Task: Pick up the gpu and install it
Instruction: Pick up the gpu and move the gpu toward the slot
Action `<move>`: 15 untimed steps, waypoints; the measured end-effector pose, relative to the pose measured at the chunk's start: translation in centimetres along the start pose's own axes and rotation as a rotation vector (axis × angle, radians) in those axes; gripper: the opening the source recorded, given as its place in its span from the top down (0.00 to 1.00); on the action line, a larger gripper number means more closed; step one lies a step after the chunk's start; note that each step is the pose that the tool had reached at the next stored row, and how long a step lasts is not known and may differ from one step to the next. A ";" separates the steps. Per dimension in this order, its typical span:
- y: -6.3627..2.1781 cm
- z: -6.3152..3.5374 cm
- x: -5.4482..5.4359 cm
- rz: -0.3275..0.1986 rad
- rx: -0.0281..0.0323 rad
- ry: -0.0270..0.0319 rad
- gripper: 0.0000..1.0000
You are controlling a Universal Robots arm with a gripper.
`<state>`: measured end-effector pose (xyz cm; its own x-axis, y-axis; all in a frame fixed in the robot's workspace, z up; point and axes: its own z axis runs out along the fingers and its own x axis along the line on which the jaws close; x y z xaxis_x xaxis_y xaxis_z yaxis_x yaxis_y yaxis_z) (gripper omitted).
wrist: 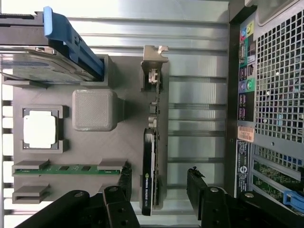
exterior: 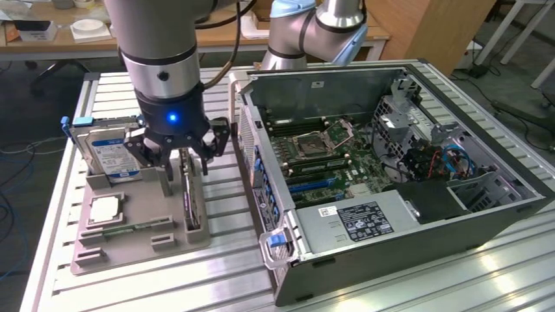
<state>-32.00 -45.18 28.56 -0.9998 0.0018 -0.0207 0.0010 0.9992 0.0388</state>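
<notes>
The gpu (exterior: 191, 198) (wrist: 153, 142) stands on its long edge in a slot of the grey holder tray (exterior: 130, 250), dark face and silvery bracket showing. My gripper (exterior: 184, 155) (wrist: 160, 184) hangs directly over the card's rear half. It is open, one finger (wrist: 124, 183) on each side of the card with a gap to it, and holds nothing. The open computer case (exterior: 390, 182) lies on the exterior view's right with its motherboard (exterior: 325, 159) exposed.
The tray also holds a silver hard drive (exterior: 108, 153) (wrist: 42, 66) with a blue handle, a CPU (exterior: 104, 209) (wrist: 42, 128) and a green memory stick (exterior: 130, 227) (wrist: 71, 167). The case's rear panel (wrist: 270, 95) stands close beside the tray. All rests on a slatted metal table (exterior: 217, 273).
</notes>
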 end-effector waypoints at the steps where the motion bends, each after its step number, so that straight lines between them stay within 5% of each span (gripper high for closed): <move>1: 0.00 0.07 0.0 0.000 0.0000 0.0000 0.41; 15: -0.05 1.23 0.3 0.000 0.0000 0.0000 0.41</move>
<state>-32.25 -45.18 27.32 -0.9998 0.0017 -0.0207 0.0009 0.9992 0.0389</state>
